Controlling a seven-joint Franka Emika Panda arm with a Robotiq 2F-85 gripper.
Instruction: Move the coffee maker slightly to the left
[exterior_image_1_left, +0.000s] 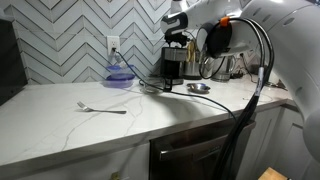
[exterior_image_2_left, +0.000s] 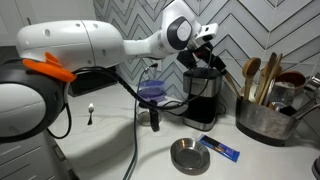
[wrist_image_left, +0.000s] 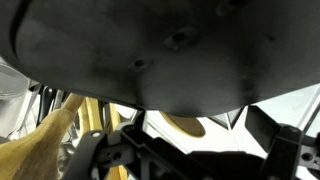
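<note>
Shows gripper (exterior_image_2_left: 207, 52) at the top of the coffee maker (exterior_image_2_left: 202, 97) on the countertop (exterior_image_2_left: 110, 150), fingers wide open and any grasp indiscernible.

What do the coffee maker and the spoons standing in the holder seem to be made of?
The coffee maker: black body, probably plastic, with a silver upper band that looks like steel. The spoons: likely wood, given their matte tan colour.

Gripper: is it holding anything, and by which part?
It cannot be told: the gripper sits at the top of the coffee maker, its fingers wide open, but no view shows whether it grips.
</note>
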